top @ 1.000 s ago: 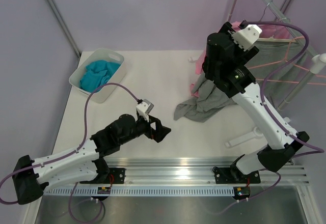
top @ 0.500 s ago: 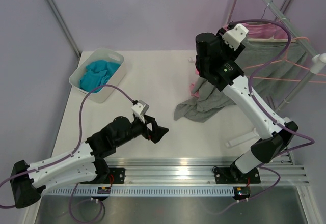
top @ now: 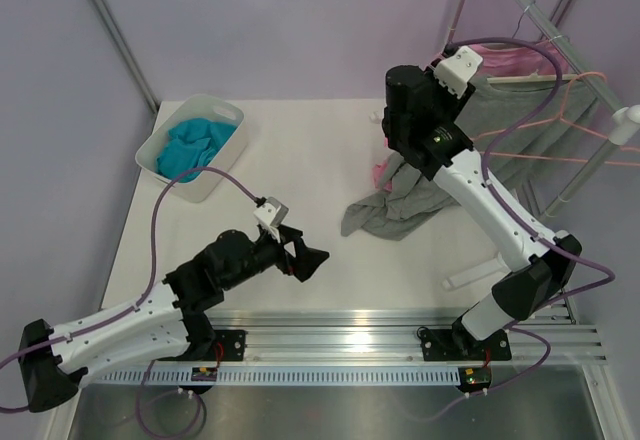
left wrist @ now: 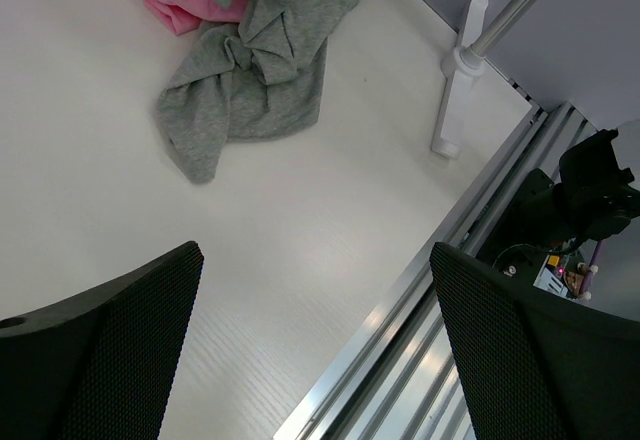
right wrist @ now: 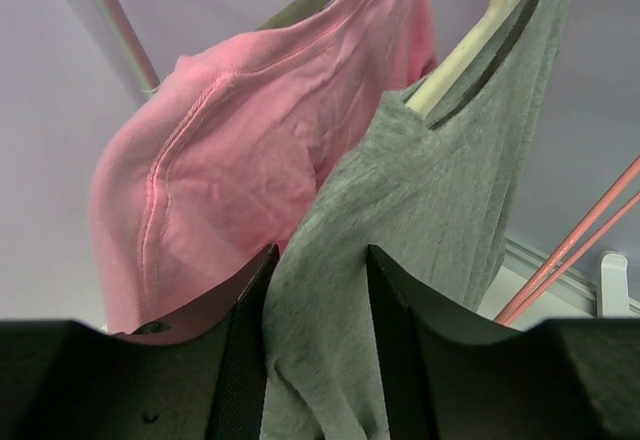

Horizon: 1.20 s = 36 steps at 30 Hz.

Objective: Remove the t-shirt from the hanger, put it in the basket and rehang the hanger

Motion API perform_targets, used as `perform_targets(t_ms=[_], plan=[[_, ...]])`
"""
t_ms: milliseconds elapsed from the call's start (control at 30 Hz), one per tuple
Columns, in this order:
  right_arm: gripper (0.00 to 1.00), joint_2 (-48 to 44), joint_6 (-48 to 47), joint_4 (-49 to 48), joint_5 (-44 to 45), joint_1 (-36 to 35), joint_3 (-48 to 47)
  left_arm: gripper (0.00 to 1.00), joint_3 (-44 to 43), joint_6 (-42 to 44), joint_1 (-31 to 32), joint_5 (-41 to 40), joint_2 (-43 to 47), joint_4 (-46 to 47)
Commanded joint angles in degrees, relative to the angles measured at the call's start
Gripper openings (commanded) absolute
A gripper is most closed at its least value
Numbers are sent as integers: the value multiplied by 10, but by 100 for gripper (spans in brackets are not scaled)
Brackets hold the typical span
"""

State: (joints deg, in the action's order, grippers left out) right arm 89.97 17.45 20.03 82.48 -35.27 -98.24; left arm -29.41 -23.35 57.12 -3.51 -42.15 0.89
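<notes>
The heather-grey t-shirt hangs on the cream hanger on the rack at the right. Its lower part lies crumpled on the table and also shows in the left wrist view. My right gripper is raised at the rack, and its two fingers are closing on a fold of the grey t-shirt below the hanger's shoulder. My left gripper is open and empty, low over the bare table near the front rail, well apart from the shirt.
A pink t-shirt hangs just left of the grey one, and its hem touches the table. Thin pink wire hangers hang on the rack. The rack's white foot stands front right. A white bin with teal cloth sits back left.
My right arm has swung left and down along the rack, with the grey t-shirt between its fingers. My left arm has barely moved.
</notes>
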Motion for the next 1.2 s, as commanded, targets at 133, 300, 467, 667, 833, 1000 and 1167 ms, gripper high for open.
perform_targets(t_ms=[133, 300, 467, 667, 833, 1000, 1167], plan=[[48, -1, -43, -54, 50, 34, -6, 99, 9, 5, 3, -13, 24, 17], [22, 2, -68, -77, 49, 42, -6, 99, 12, 3, 3, -12, 24, 17], [2, 8, -115, -123, 50, 44, -6, 99, 15, 4, 3, -16, 29, 16], [0, 10, -207, -181, 65, 43, -9, 99, 15, 4, 3, -20, 26, 18], [0, -3, -304, -311, 64, 43, -11, 99, 13, 5, 3, -17, 20, 20], [0, 2, -389, -379, 68, 42, -29, 99, 15, 7, 3, -23, 19, 20], [0, -11, -407, -390, 76, 33, -7, 99, 13, 8, 3, -22, 11, 25]])
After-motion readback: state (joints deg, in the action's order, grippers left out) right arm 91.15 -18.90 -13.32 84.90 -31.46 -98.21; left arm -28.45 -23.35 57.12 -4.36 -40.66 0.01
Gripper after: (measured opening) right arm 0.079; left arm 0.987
